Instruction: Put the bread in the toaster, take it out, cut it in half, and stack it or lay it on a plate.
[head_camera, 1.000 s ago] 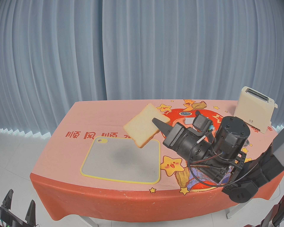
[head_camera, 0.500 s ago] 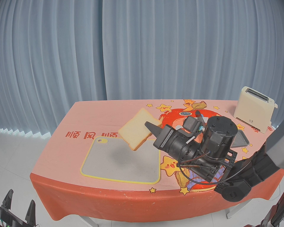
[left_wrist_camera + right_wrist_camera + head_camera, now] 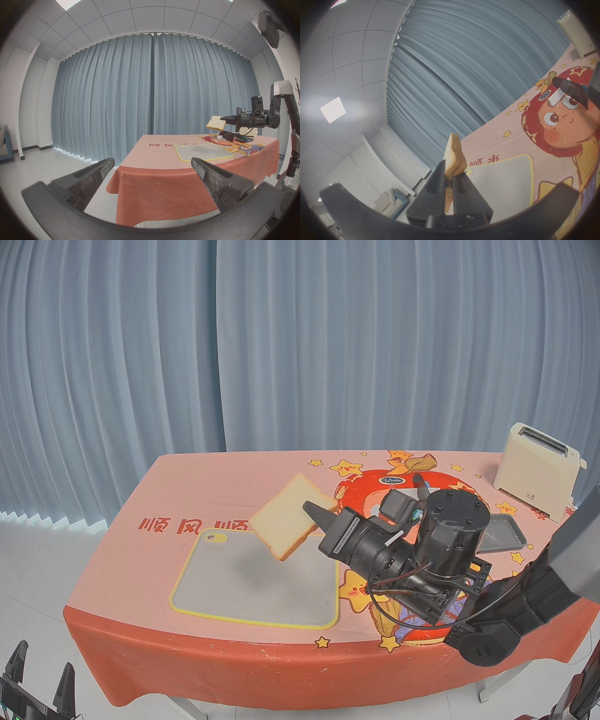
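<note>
My right gripper [image 3: 310, 510] is shut on one edge of a slice of bread [image 3: 282, 522] and holds it in the air, tilted, over the far edge of the grey cutting board [image 3: 250, 580] with a yellow rim. In the right wrist view the bread [image 3: 454, 156] stands edge-on between the closed fingers [image 3: 439, 179]. The cream toaster [image 3: 537, 471] stands at the table's far right corner with its slot showing nothing. My left gripper [image 3: 153, 175] hangs open and holds nothing, low and off the table's front left corner, by the tablecloth's hem.
A dark grey tray [image 3: 503, 532] lies on the table between my right arm and the toaster. A dark flat tool with a white label [image 3: 565, 90] lies on the cartoon face of the tablecloth. The table's front edge [image 3: 250, 640] runs just before the board.
My right arm has carried the bread to the left, from over the board's far right corner to over its far edge. The tray has come out from behind the arm.
</note>
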Tool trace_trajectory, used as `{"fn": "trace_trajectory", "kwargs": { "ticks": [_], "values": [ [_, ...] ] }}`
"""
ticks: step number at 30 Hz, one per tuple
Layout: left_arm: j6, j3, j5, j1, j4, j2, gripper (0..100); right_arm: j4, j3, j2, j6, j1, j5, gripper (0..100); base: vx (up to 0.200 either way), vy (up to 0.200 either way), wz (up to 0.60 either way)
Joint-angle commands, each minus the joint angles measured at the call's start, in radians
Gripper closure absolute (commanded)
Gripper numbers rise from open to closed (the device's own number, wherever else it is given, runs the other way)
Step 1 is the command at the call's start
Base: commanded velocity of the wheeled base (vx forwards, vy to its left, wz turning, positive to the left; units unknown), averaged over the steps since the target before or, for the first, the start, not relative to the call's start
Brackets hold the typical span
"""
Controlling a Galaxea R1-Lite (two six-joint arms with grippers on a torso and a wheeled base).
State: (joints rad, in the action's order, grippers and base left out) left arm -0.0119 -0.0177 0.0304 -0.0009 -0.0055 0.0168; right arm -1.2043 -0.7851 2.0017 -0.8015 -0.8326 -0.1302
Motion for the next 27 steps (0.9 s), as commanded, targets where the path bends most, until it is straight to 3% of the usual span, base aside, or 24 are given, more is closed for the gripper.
{"fn": "trace_trajectory", "kwargs": {
  "ticks": [1, 5, 12, 22, 27],
  "values": [
    [0.000, 0.018, 0.000, -0.001, -0.001, -0.001, 0, 0.000, -0.009, 0.038, 0.005, -0.003, -0.003, 100, 0.000, 0.000, 0.00],
    [0.000, 0.018, 0.000, -0.001, -0.001, -0.001, 0, 0.002, -0.029, 0.074, 0.010, -0.008, -0.009, 100, 0.000, 0.000, 0.00],
    [0.000, 0.018, 0.000, -0.001, -0.001, -0.001, 0, 0.091, -0.097, 0.129, -0.001, -0.008, -0.074, 100, 0.000, 0.000, 0.00],
    [0.000, 0.018, 0.000, -0.001, -0.001, -0.001, 0, 0.091, -0.108, 0.201, -0.004, -0.034, -0.080, 100, 0.000, 0.000, 0.00],
    [0.000, 0.018, 0.000, -0.001, -0.001, 0.000, 0, 0.091, -0.115, 0.233, -0.002, -0.039, -0.108, 100, 0.000, 0.000, 0.00]
  ]
}}
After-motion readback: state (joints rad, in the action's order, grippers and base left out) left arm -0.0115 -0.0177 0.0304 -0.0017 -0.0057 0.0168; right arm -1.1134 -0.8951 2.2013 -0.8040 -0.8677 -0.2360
